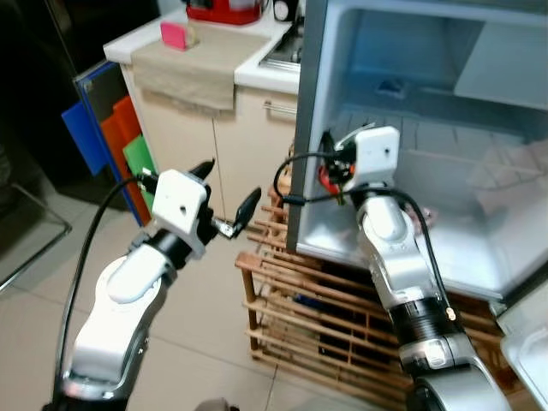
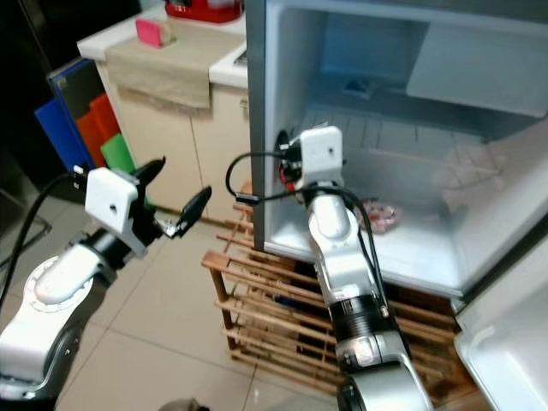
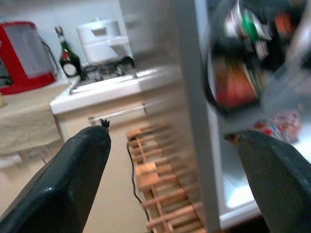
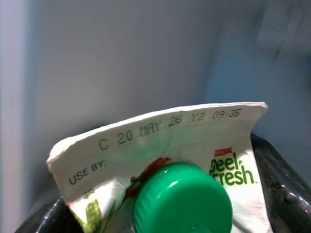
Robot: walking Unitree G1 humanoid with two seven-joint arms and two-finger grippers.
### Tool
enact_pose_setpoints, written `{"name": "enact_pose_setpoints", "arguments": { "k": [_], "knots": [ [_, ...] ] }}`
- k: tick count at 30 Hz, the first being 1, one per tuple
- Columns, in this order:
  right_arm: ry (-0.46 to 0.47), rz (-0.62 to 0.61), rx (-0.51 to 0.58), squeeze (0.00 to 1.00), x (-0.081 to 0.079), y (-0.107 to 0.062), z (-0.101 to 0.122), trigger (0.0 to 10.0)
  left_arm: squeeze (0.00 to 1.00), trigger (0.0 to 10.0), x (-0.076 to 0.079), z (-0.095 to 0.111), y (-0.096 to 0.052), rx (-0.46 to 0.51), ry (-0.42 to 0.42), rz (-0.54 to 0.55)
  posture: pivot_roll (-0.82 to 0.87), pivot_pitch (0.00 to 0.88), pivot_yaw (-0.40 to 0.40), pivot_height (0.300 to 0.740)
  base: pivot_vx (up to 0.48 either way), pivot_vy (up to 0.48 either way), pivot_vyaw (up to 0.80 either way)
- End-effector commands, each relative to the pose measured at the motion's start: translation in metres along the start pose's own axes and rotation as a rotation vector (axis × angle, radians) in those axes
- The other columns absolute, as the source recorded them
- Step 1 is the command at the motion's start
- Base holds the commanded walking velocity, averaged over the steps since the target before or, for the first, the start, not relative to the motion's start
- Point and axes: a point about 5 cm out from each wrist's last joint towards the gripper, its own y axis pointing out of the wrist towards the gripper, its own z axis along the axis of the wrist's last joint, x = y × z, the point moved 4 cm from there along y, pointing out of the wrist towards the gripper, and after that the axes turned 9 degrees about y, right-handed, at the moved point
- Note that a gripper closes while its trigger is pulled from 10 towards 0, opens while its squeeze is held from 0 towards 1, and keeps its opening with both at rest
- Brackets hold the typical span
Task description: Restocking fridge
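Reaching into the open fridge (image 1: 318,128), your right gripper (image 1: 330,171) is clamped on a juice carton (image 4: 165,165), its green cap (image 4: 182,199) and a printed use-by date showing between the black fingers (image 4: 279,184) in the right wrist view; the carton sits just inside the fridge's near wall, above the white bottom shelf (image 2: 411,248). Your left gripper (image 1: 227,201) hangs in the air outside the fridge, fingers spread apart and holding nothing, over the tiled floor (image 1: 205,342) and just beside a wooden rack (image 1: 282,300) under the fridge. Behind it stand a cream cabinet (image 1: 184,137), a counter (image 1: 248,75) with a beige cloth (image 1: 193,64), and a red appliance (image 1: 224,8).
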Motion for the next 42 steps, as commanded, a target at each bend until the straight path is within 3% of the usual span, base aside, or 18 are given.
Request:
{"name": "enact_pose_setpoints", "arguments": {
  "k": [1, 4, 7, 18, 19, 25, 31, 34, 38, 42],
  "knots": [
    [-0.012, 0.009, 0.034, 0.0, -0.004, 0.003, 0.007, 10.0, 0.0, 10.0, 0.002, 0.002, -0.001, 0.0, 0.006, -0.021, 0.16, 0.0, 0.004, 0.74, 0.0, 0.0, 0.0],
    [-0.036, 0.041, 0.09, 0.0, -0.013, 0.016, 0.022, 10.0, 0.0, 10.0, 0.003, -0.001, -0.011, -0.031, 0.02, -0.022, 0.19, 0.0, -0.009, 0.74, 0.0, 0.0, 0.0],
    [-0.038, 0.06, 0.083, 0.0, -0.018, 0.017, 0.019, 10.0, 0.0, 10.0, 0.002, -0.001, -0.016, -0.044, 0.02, -0.006, 0.21, 0.0, -0.011, 0.74, 0.0, 0.0, 0.0],
    [-0.132, -0.016, 0.211, 0.0, -0.018, 0.039, 0.045, 10.0, 0.0, 10.0, 0.005, 0.012, -0.025, -0.006, -0.019, 0.02, 0.26, 0.0, 0.004, 0.74, 0.0, 0.0, 0.0],
    [-0.126, -0.044, 0.219, 0.0, -0.016, 0.046, 0.051, 10.0, 0.0, 10.0, 0.017, 0.009, -0.02, -0.006, -0.028, -0.028, 0.27, 0.015, -0.002, 0.74, 0.0, 0.0, 0.0],
    [-0.145, -0.112, 0.213, 0.0, -0.007, 0.057, 0.06, 10.0, 0.0, 10.0, 0.029, 0.015, -0.012, 0.015, -0.036, -0.068, 0.29, 0.046, -0.004, 0.74, 0.0, 0.0, 0.0],
    [-0.172, -0.185, 0.21, 0.0, 0.01, 0.064, 0.069, 10.0, 0.0, 10.0, 0.033, 0.021, -0.018, 0.014, -0.025, -0.06, 0.33, 0.073, -0.012, 0.74, 0.0, 0.0, 0.0],
    [-0.135, -0.23, 0.192, 0.0, 0.019, 0.065, 0.07, 10.0, 0.0, 10.0, 0.032, 0.019, -0.024, -0.005, -0.025, -0.051, 0.34, 0.079, -0.013, 0.74, 0.0, 0.0, 0.0],
    [0.09, -0.313, 0.09, 0.0, 0.035, 0.068, 0.059, 10.0, 0.0, 10.0, 0.029, 0.021, -0.033, -0.017, -0.022, -0.016, 0.37, 0.095, -0.015, 0.74, 0.0, 0.0, 0.0],
    [0.186, -0.31, 0.039, 0.0, 0.033, 0.07, 0.055, 10.0, 0.0, 10.0, 0.03, 0.024, -0.036, -0.013, -0.03, 0.004, 0.37, 0.111, -0.016, 0.74, 0.0, 0.0, 0.0]
  ]
}}
